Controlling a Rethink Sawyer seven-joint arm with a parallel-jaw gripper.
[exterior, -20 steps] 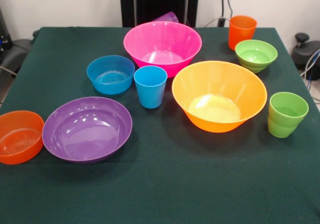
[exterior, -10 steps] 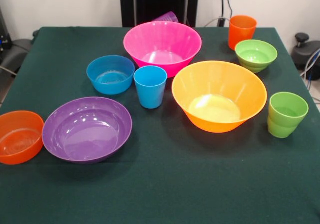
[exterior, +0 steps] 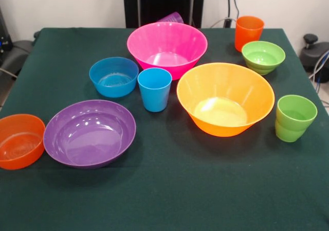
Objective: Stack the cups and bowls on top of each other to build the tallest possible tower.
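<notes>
Front view of the table [exterior: 164, 200], covered in dark green cloth. The purple cup [exterior: 172, 17] at upper centre is largely hidden behind the pink bowl [exterior: 167, 48]; only a tilted rim portion shows, and whether it stands or lies cannot be told. The orange bowl [exterior: 19, 141] at the left edge is slightly cut off by the frame. The robot's jaws are outside the frame, so their opening and any hold cannot be told; only the dark pedestal [exterior: 164, 2] shows at top centre.

The sky-blue cup [exterior: 154, 89] stands upright at centre, just beside the blue bowl [exterior: 113, 76] to its left, the pink bowl behind it and the yellow-orange bowl [exterior: 225, 98] to its right. The orange cup [exterior: 249, 33] stands at upper right, the green bowl [exterior: 263, 56] just below it. The green cup [exterior: 294, 118] stands alone at right. The purple bowl [exterior: 89, 132] sits at lower left, next to the orange bowl.

Count: four cups, six bowls, none stacked, all bowls open side up.
</notes>
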